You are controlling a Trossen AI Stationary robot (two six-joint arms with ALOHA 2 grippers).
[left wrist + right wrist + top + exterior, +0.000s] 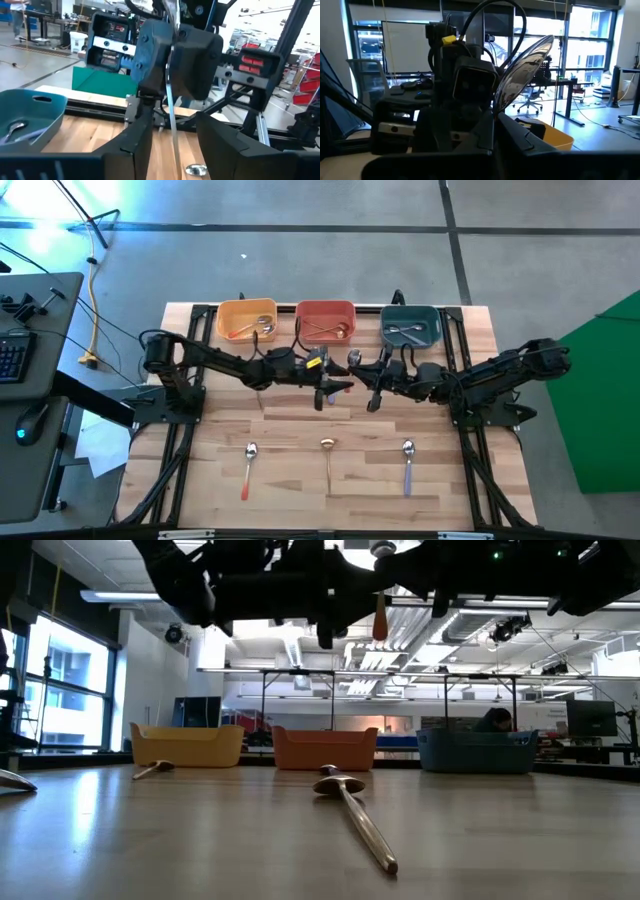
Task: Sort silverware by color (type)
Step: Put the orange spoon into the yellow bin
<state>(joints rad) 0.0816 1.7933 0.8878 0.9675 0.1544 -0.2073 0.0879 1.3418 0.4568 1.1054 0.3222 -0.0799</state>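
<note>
Spoon (522, 75) clenched in right end effector (376, 385) — left end effector (334, 388) apparently released; no legible writing.

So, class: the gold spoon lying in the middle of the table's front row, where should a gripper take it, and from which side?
Grip the gold spoon across the middle of its thin handle, coming straight down from above. It lies flat, bowl toward the bins, bare table on both sides, so fingers probably fit either side of the handle; the rounded bowl would likely slip.

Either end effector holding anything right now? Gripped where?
Right end effector is shut on a spoon, at the neck just under the bowl. Left end effector stands open around its handle, not gripping.
</note>
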